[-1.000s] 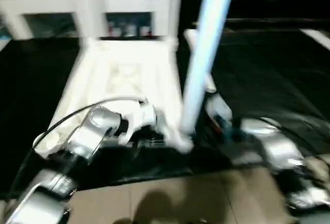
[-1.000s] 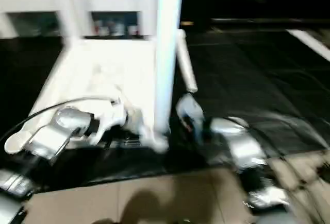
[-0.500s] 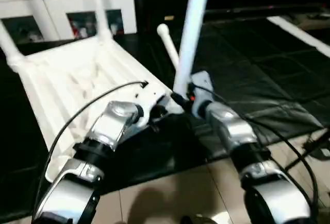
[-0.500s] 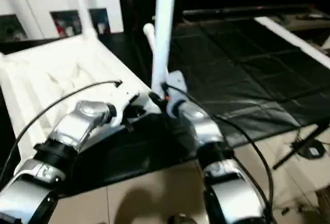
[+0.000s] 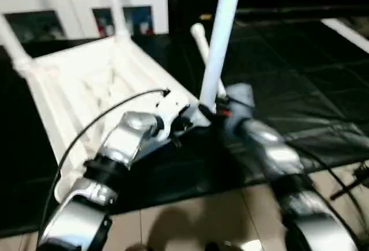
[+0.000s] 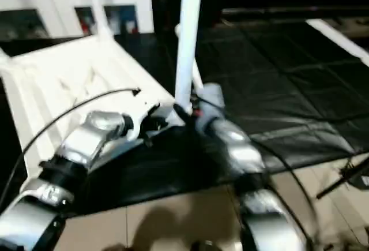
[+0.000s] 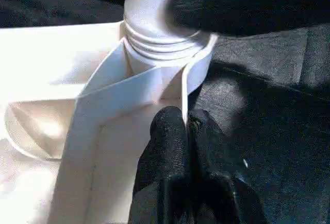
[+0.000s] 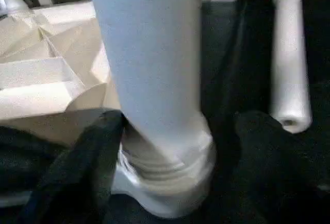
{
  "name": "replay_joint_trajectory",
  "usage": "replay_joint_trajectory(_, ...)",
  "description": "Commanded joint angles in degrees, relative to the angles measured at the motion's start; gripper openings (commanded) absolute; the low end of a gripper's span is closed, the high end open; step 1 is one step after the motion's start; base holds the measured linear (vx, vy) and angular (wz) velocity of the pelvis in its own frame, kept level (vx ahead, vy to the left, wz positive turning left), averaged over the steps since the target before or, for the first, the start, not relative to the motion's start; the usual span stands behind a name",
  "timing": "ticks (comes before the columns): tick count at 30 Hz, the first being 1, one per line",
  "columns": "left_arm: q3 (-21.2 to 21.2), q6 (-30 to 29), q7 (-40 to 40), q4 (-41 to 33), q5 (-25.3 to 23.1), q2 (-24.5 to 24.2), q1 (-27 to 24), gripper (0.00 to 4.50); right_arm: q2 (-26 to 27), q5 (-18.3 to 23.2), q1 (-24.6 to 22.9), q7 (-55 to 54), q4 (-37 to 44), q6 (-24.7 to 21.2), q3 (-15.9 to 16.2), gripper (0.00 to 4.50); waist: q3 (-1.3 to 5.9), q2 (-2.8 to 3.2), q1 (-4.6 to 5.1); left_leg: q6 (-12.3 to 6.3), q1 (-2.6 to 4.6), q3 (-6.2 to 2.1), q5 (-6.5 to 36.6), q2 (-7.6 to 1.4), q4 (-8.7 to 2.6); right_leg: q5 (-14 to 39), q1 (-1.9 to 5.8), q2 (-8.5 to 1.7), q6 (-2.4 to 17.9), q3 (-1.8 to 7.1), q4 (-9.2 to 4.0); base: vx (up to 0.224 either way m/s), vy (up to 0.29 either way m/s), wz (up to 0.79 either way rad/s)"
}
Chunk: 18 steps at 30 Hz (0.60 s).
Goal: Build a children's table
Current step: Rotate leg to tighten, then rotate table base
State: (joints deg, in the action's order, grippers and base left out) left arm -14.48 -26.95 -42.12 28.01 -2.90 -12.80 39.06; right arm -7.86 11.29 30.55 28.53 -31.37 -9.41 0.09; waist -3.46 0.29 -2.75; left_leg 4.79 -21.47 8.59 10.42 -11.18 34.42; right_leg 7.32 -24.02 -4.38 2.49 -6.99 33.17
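The children's table top [image 5: 98, 83] lies upside down on the black mat, ribs up. One white leg [image 5: 219, 43] stands upright in its near right corner socket [image 7: 154, 54], threads showing. My left gripper [image 7: 186, 123] is shut on the thin rim right beside that socket. My right gripper [image 8: 180, 126] sits at the leg's foot, with a black finger [image 8: 87, 167] on one side and the other finger [image 8: 263, 152] apart from the leg, so it is open. Two more legs [image 5: 115, 8] stand in the far corners. A loose leg [image 8: 291, 54] lies on the mat behind.
A white cabinet [image 5: 86, 0] with glass doors stands behind the table top. The black mat [image 5: 288, 78] stretches to the right, and tan floor [image 5: 190, 222] begins at its near edge. A black cable [image 5: 98, 127] arcs over my left forearm. A thin stand [image 5: 357, 176] pokes in at right.
The whole view has swung. My right arm has closed in on the upright leg's foot and is blurred now. My left gripper keeps its hold on the rim.
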Motion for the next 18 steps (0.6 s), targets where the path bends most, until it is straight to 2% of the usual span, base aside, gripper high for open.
replay_joint_trajectory(1, 1.71, 2.86, 0.78, 0.35, -0.14, -1.0, 2.83, 0.0, -2.34, 1.98, -2.51, 2.14, 6.51, -1.59, -2.41, 4.0, 4.8, 0.73, -0.22, -4.83, 0.47, 0.17, 9.61, -1.64, -3.71, 13.93, 4.6, -3.85, 10.09, 3.05, -3.46, 0.0, 0.0, 0.0)
replay_joint_trajectory(2, 1.53, 3.92, 1.07, 1.63, -0.61, -1.1, 3.07, 0.0, -3.2, 3.07, -4.44, 3.62, 10.08, -2.18, -2.47, 4.09, 4.65, 0.62, -0.37, -4.98, 0.55, 0.38, 10.51, -1.27, -3.66, 16.88, 4.67, -3.52, 7.92, 2.94, -4.29, 0.0, 0.0, 0.0)
replay_joint_trajectory(4, 1.43, 6.37, 2.22, 4.85, -1.38, -0.84, 4.09, 0.0, -4.75, 4.79, -8.12, 5.78, 16.7, -2.94, -2.44, 4.12, 4.75, 0.52, -0.3, -5.0, 0.16, 0.21, 9.74, -1.2, -3.72, 16.81, 4.91, -3.48, 7.33, 2.89, -4.09, 0.0, 0.0, 0.0)
replay_joint_trajectory(5, 1.53, 7.87, 3.54, 6.92, -1.8, -0.42, 4.92, 0.0, -5.33, 5.64, -9.82, 6.8, 19.48, -3.15, -2.34, 4.31, 4.84, 0.75, -0.31, -5.08, 0.19, 0.13, 9.67, -1.24, -3.67, 16.28, 4.8, -3.57, 7.1, 2.85, -4.04, 0.0, 0.0, 0.0)
replay_joint_trajectory(6, 1.53, 7.87, 3.54, 6.92, -1.8, -0.42, 4.92, 0.0, -5.33, 5.64, -9.82, 6.8, 19.48, -3.15, -2.34, 4.31, 4.74, 0.71, -0.29, -5.39, 0.14, 0.23, 10.01, -0.99, -3.64, 17.32, 4.81, -3.34, 6.67, 2.66, -4.5, 0.0, 0.0, 0.0)
replay_joint_trajectory(7, 1.53, 7.87, 3.54, 6.92, -1.8, -0.42, 4.92, 0.0, -5.33, 5.64, -9.82, 6.8, 19.48, -3.15, -2.34, 4.42, 4.87, 0.65, -0.37, -5.14, 0.3, 0.2, 10.33, -1.13, -3.6, 17.73, 4.74, -3.5, 6.66, 2.66, -4.35, 0.0, 0.0, 0.0)
replay_joint_trajectory(8, 1.8, 9.11, 4.73, 9.2, -1.88, 0.17, 5.85, 0.0, -5.73, 5.81, -11.22, 7.19, 21.5, -3.39, -2.16, 4.42, 4.74, 0.65, -0.12, -5.27, 0.07, 0.23, 10.38, -0.94, -3.58, 18.96, 4.7, -3.35, 6.46, 2.52, -4.67, 0.0, 0.0, 0.0)
replay_joint_trajectory(9, 2.03, 10.02, 5.63, 11.21, -1.83, 0.74, 6.61, 0.0, -5.77, 5.71, -12.23, 6.61, 22.63, -4.06, -2.24, 4.42, 4.8, 0.49, -0.19, -5.17, 0.3, 0.27, 10.65, -0.98, -3.51, 19.7, 4.54, -3.45, 6.43, 2.57, -4.77, 0.0, 0.0, 0.0)
replay_joint_trajectory(10, 2.23, 10.55, 6.39, 12.45, -1.72, 1.14, 7.03, 0.43, -5.8, 5.5, -12.88, 5.95, 23.19, -4.47, -2.27, 4.5, 4.76, 0.41, -0.23, -5.17, 0.31, 0.29, 10.68, -0.97, -3.54, 20.05, 4.5, -3.38, 6.35, 2.53, -4.8, 0.0, 0.0, 0.0)
replay_joint_trajectory(13, 3.05, 12.05, 8.03, 14.48, -1.1, 2.19, 7.45, 0.43, -5.74, 4.54, -14.06, 3.89, 23.43, -5.01, -2.57, 4.5, 4.85, 0.25, -0.36, -5.15, 0.19, 0.18, 9.91, -1.17, -3.56, 20.18, 4.48, -3.6, 6.5, 2.5, -4.69, 0.0, 0.0, 0.0)
replay_joint_trajectory(14, 3.05, 12.05, 8.03, 14.48, -1.1, 2.19, 7.45, 0.61, -5.74, 4.54, -14.06, 3.89, 23.43, -5.01, -2.57, 4.5, 4.76, 0.3, -0.4, -5.27, 0.27, 0.3, 10.01, -1.09, -3.52, 20.48, 4.33, -3.53, 6.45, 2.49, -4.91, 0.0, 0.0, 0.0)
replay_joint_trajectory(15, 5.02, 14.89, 10.55, 15.99, 0.08, 3.28, 7.68, 0.8, -5.6, 4.06, -15.56, 2.52, 24.58, -5.81, -2.61, 4.5, 4.77, 0.56, -0.6, -5.19, 0.42, 0.25, 10.46, -1.16, -3.53, 20.71, 4.27, -3.57, 6.54, 2.48, -4.86, 0.0, 0.0, 0.0)
replay_joint_trajectory(18, 7.42, 17.8, 11.64, 16.21, 2.08, 3.98, 7.66, 0.91, -5.64, 3.2, -17.2, 1.57, 26.52, -6.7, -1.96, 4.5, 4.59, 0.1, -0.91, -5.17, 0.38, 0.31, 11.25, -1.0, -3.58, 22.53, 4.4, -3.58, 5.62, 2.3, -5.12, 0.0, 0.0, 0.0)
